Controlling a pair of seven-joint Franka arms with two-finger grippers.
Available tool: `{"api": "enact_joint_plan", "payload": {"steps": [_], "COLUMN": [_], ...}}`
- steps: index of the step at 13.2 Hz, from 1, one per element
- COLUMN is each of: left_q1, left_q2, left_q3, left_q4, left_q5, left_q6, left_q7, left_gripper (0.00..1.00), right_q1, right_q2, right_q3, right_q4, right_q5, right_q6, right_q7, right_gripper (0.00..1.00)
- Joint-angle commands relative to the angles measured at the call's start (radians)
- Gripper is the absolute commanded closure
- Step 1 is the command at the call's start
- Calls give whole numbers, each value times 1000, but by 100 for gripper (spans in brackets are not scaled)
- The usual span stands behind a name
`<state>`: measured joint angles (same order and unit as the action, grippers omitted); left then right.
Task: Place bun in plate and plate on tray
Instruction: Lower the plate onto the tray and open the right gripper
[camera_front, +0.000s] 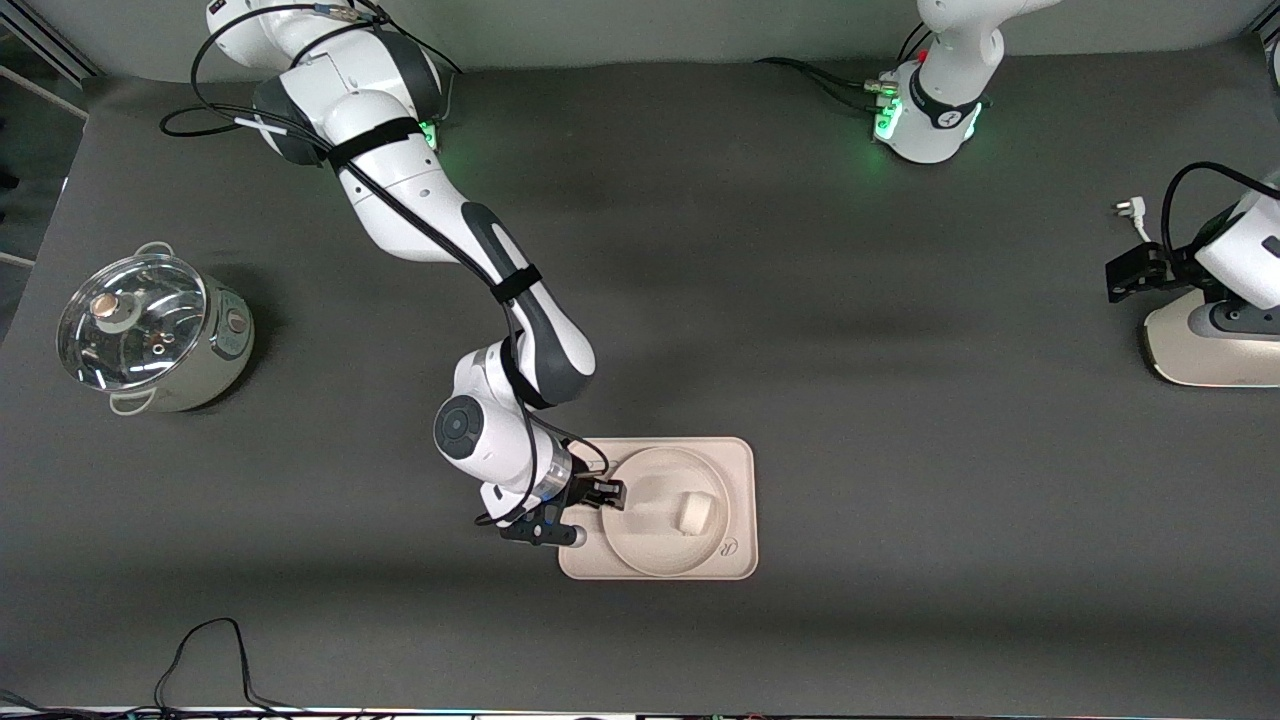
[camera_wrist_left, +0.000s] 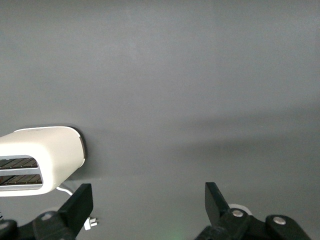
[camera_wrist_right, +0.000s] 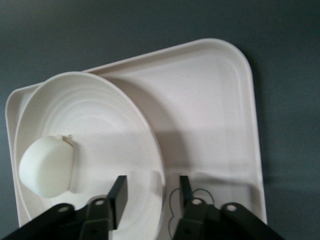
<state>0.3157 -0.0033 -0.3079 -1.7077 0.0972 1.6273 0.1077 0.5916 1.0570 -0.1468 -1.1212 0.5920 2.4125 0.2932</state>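
The right gripper (camera_wrist_right: 150, 192) has its fingers (camera_wrist_right: 118, 192) parted either side of the plate's (camera_front: 655, 520) raised rim, one inside the rim and one outside it, not visibly pinching, so the plate looks set down on the tray (camera_front: 735, 455). The bun (camera_front: 696, 513) lies in the plate toward its left-arm side. I judge the job now is a clean release: widen the fingers a little and lift straight up off the rim, without dragging the plate. The left gripper (camera_wrist_left: 145, 202) waits, fingers apart, over bare tabletop (camera_front: 900, 400) near a white toaster (camera_wrist_left: 45, 157).
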Motion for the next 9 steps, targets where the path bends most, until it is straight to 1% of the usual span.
{"api": "enact_joint_plan", "payload": {"steps": [1, 2, 3, 6, 7, 9], "left_q1": [2, 2, 2, 2, 2, 2], "left_q2": [-35, -35, -35, -35, -33, -32], "left_q3": [4, 4, 4, 4, 4, 3], "left_q4": [-32, -30, -30, -30, -30, -27], "left_q5": [-8, -8, -8, -8, -8, -8], "left_q6": [17, 17, 17, 17, 16, 14], "left_q7": [17, 17, 15, 12, 12, 13], "left_gripper": [0, 0, 0, 0, 0, 0], "right_q1": [-7, -7, -3, -10, -21, -68], "right_q2": [-69, -109, -158, -352, -433, -614], "right_q3": [-10, -37, -63, -66, -66, -63], "right_q4": [12, 11, -3, -86, -139, -286], "right_q5": [15, 11, -13, -173, -205, -263], "right_q6": [-132, -200, -273, -456, -495, -565], "right_q7": [-13, -11, -11, -11, -11, -20], "right_gripper": [0, 0, 0, 0, 0, 0]}}
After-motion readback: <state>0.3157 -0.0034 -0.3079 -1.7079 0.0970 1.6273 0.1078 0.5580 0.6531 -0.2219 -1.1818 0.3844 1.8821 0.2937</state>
